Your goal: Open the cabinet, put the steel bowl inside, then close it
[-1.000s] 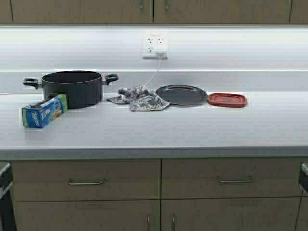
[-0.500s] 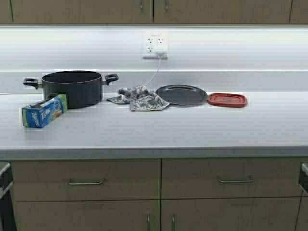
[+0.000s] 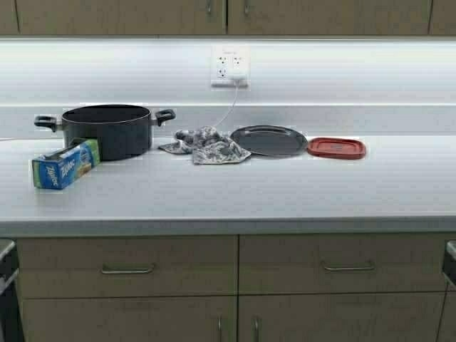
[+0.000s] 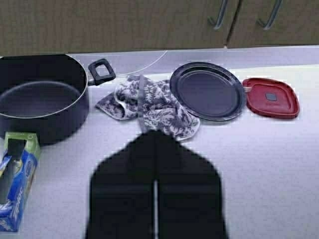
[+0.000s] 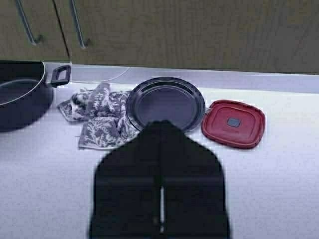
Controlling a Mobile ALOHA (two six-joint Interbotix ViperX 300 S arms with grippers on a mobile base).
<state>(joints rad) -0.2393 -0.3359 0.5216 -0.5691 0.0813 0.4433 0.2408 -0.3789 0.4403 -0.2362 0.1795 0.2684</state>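
Both claws are closed on nothing, fingers pressed together with only a thin seam between them. The left claw (image 4: 155,144) hangs over the surface (image 3: 285,189) just short of the patterned dish towel (image 4: 147,105); the right claw (image 5: 160,130) hangs just short of the dark round plate (image 5: 165,102). The high view shows neither claw. Beside the towel sits the black pot (image 3: 107,130), and in front of the pot a blue Ziploc box (image 3: 65,164). Beside the plate lies a red lid (image 3: 336,147). The cabinet (image 3: 228,16) above is shut. No steel bowl shows in any view.
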